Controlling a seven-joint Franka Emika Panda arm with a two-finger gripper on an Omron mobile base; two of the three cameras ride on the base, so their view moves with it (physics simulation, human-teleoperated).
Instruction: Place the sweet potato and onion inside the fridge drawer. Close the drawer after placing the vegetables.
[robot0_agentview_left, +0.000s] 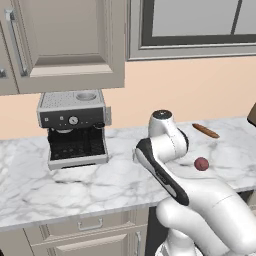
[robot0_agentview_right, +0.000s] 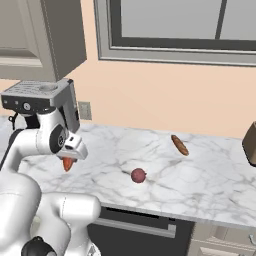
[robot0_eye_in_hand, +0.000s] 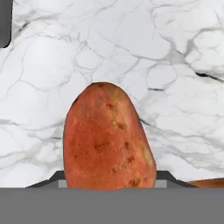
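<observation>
Clamped lengthwise between the gripper (robot0_agentview_right: 68, 159) jaws, the sweet potato (robot0_eye_in_hand: 107, 138) points down at the counter (robot0_agentview_right: 200, 185), with the onion (robot0_agentview_right: 138, 175) near the front edge.

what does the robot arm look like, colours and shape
The arm is glossy white, built of thick rounded segments with dark grey to black bands and caps at the joints. One link carries a long black stripe. The gripper has a small white angular hand body, and its dark fingertips appear in the hand view.
</observation>
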